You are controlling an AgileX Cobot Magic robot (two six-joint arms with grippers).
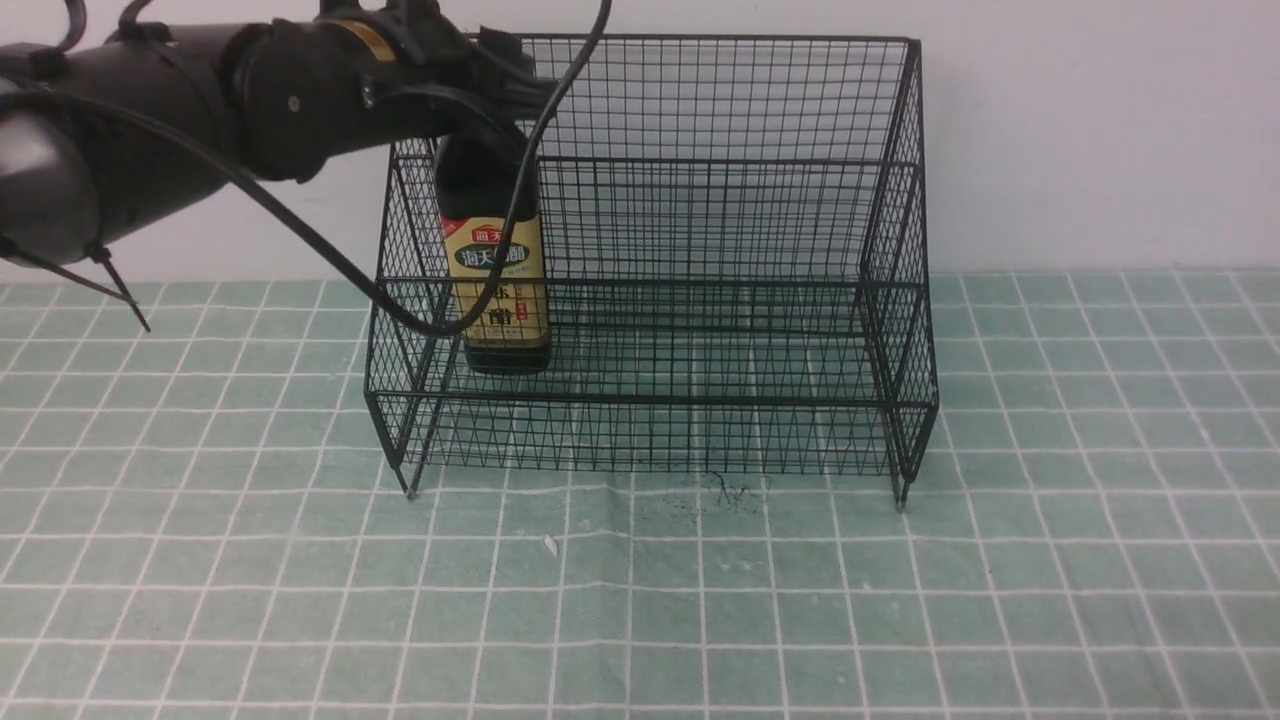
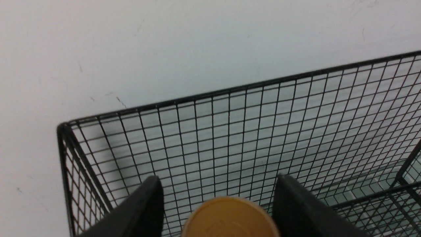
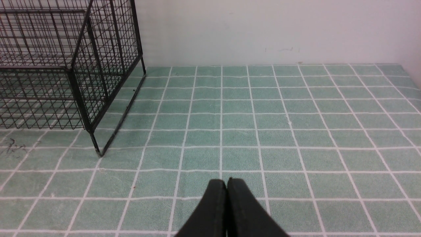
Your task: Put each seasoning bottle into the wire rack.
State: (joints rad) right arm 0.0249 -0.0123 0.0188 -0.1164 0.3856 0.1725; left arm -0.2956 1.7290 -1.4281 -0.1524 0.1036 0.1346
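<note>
One seasoning bottle (image 1: 497, 290), dark with a yellow-gold label, stands upright inside the wire rack (image 1: 700, 250) at its left end. Its gold cap (image 2: 229, 219) shows in the left wrist view between my left gripper's two fingers, with a gap on each side. My left gripper (image 1: 490, 135) is open around the bottle's top, its fingertips (image 2: 153, 187) not touching the cap; in the left wrist view the gripper (image 2: 217, 180) faces the rack's back mesh (image 2: 263, 131). My right gripper (image 3: 226, 181) is shut and empty, low over the mat to the right of the rack (image 3: 82, 65).
A green tiled mat (image 1: 700, 600) covers the table. A white wall (image 1: 1100, 130) stands right behind the rack. My left arm's cable (image 1: 330, 250) hangs in front of the rack's left side. A small white scrap (image 1: 549, 545) and dark scribbles (image 1: 725, 492) lie before the rack.
</note>
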